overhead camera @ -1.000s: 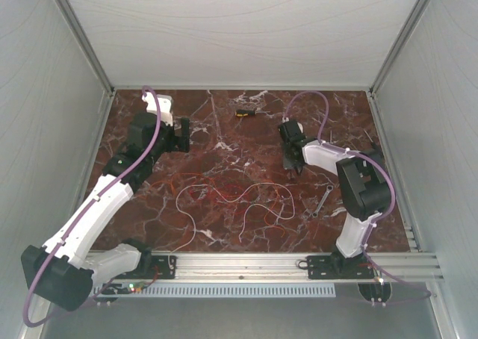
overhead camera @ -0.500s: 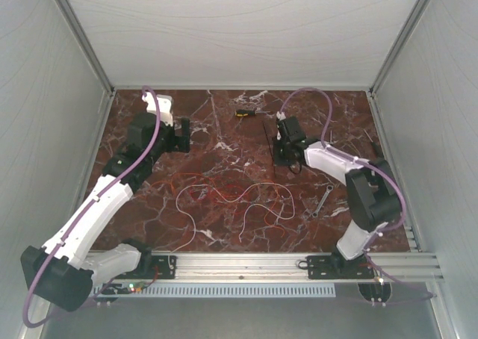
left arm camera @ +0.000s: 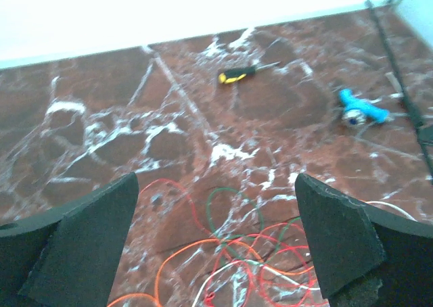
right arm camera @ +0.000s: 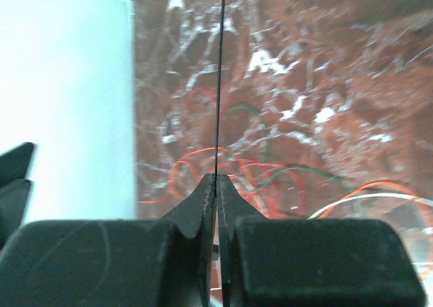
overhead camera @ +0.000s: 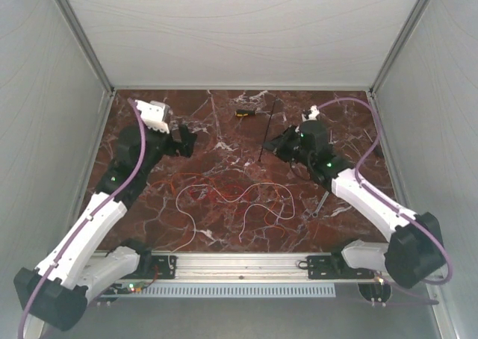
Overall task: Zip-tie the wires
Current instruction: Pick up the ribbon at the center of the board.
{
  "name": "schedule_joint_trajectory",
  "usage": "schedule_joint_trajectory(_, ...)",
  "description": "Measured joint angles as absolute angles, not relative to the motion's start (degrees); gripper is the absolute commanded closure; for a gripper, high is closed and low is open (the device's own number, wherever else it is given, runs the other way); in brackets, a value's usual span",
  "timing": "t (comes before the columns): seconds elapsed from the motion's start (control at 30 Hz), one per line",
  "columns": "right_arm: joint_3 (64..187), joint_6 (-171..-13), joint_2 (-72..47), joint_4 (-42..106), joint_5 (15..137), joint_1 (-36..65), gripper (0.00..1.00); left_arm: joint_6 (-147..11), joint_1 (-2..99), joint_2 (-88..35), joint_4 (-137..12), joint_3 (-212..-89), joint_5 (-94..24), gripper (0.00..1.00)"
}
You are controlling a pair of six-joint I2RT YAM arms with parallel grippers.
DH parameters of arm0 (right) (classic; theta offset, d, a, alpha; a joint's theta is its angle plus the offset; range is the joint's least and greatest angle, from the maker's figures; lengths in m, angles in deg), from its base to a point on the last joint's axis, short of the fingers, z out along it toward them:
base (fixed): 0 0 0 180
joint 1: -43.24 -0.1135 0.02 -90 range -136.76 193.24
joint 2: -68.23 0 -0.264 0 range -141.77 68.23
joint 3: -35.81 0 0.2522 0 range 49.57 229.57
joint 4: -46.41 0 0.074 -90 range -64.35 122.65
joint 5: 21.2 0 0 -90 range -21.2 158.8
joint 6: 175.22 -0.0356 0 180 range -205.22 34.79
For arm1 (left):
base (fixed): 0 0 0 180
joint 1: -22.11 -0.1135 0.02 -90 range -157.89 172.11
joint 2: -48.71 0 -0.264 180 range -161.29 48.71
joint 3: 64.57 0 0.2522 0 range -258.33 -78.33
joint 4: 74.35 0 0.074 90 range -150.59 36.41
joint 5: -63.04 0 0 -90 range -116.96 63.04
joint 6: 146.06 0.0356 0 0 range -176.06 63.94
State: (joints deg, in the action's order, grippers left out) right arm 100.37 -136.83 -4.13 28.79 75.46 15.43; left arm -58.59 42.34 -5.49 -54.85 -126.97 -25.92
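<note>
The wires (overhead camera: pixel 233 196) lie in loose red, orange, white and green loops on the marble table (overhead camera: pixel 224 227). My right gripper (overhead camera: pixel 276 142) hangs above the table behind them and is shut on the zip tie (overhead camera: pixel 267 130), a thin black strip slanting up and away. In the right wrist view the zip tie (right arm camera: pixel 218 84) rises straight out of the pinched right gripper (right arm camera: pixel 216 178), with the wires (right arm camera: pixel 270 166) beyond. My left gripper (overhead camera: pixel 190 139) is open and holds nothing. In its wrist view the wires (left arm camera: pixel 257 253) lie between and below its fingers (left arm camera: pixel 88 246), and the zip tie (left arm camera: pixel 399 70) shows at far right.
A small black-and-yellow screwdriver (overhead camera: pixel 245 113) lies near the back wall, also seen as the screwdriver (left arm camera: pixel 237 74) in the left wrist view. A metal wrench (overhead camera: pixel 317 206) lies right of the wires. A small blue part (left arm camera: pixel 362 111) rests on the marble. Grey walls enclose three sides.
My right arm lifted the zip tie off the table and swung it back and to the left, the strip now slanting upward. My left gripper shifted slightly and stayed open.
</note>
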Motion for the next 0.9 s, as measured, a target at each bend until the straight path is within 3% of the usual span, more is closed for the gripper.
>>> schedule_joint_trajectory(0.27, 98.23, -158.99, 5.29, 34.32, 68.42, 6.86, 1.00, -61.80, 42.54, 4.76, -79.24, -110.36, -41.24, 0.05)
schedule_joint_trajectory(0.53, 98.95, -175.47, 6.30, 38.47, 60.40, -4.24, 1.00, -59.39, 45.60, 7.87, -106.17, -97.12, -53.16, 0.12)
schedule_joint_trajectory(0.73, 100.85, -180.83, 5.71, 41.29, 53.60, -10.40, 1.00, -54.48, 51.45, 9.75, -113.56, -96.33, -53.83, 0.15)
schedule_joint_trajectory(0.9, 101.53, -181.96, 3.91, 44.92, 49.12, -13.38, 1.00, -51.18, 57.95, 12.61, -116.44, -95.72, -48.30, 0.24)
